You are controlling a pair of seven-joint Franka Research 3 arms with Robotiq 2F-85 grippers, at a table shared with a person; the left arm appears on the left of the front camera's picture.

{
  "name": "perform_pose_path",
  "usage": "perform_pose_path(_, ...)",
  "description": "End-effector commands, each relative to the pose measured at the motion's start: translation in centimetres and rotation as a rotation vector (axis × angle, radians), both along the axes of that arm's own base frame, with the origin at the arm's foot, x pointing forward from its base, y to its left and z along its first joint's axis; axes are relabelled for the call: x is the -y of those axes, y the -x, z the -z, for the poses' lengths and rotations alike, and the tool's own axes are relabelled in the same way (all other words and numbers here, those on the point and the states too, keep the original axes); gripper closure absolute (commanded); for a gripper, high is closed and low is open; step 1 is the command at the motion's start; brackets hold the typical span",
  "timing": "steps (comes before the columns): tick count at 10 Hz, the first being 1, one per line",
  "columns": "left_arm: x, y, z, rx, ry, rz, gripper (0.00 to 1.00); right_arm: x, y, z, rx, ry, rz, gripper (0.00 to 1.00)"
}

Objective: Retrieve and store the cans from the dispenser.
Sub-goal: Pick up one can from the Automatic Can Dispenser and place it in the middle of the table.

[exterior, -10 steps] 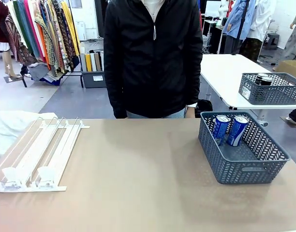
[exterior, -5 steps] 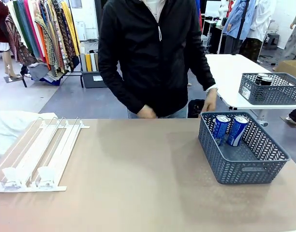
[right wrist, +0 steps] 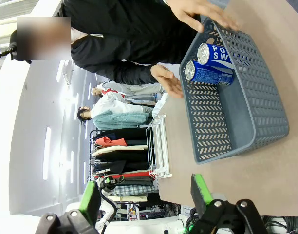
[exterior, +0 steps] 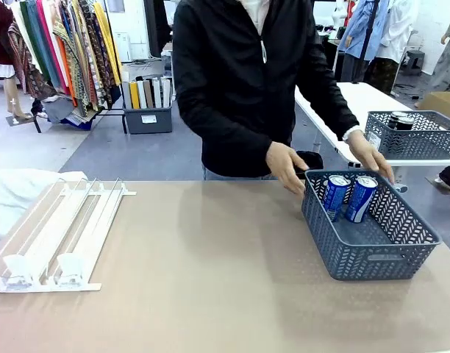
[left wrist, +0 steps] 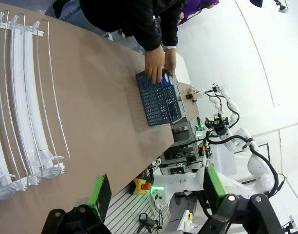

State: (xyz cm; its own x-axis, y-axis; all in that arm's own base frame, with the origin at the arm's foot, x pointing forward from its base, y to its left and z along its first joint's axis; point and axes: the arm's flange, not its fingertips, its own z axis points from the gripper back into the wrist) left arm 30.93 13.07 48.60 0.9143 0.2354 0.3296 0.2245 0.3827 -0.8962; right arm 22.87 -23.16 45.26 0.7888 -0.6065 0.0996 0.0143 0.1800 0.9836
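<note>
Two blue cans stand leaning inside the grey-blue mesh basket at the table's right. The white wire dispenser lies at the left with no can in its lanes. A person in a black jacket holds both hands at the basket's far rim. My left gripper hangs open high above the table, with the dispenser and the basket far below it. My right gripper is open too, well off the basket and the cans.
A second grey basket holding dark cans sits on a white table behind at the right. Bare brown tabletop stretches between dispenser and basket. White cloth lies behind the dispenser.
The person has stepped to the right and brought both hands forward to the basket's far rim. Cans, basket and dispenser have not moved.
</note>
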Motion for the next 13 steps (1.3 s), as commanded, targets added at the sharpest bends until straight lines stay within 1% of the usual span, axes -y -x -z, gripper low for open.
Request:
perform_pose_path(1,0.17,-0.03,-0.06,0.014,0.018,-0.002,0.00,0.05,0.37,-0.05,0.002,0.013,-0.017,0.00)
perform_pose_path(13,0.17,-0.03,-0.06,0.014,0.018,-0.002,0.00,0.05,0.37,-0.05,0.002,0.013,-0.017,0.00)
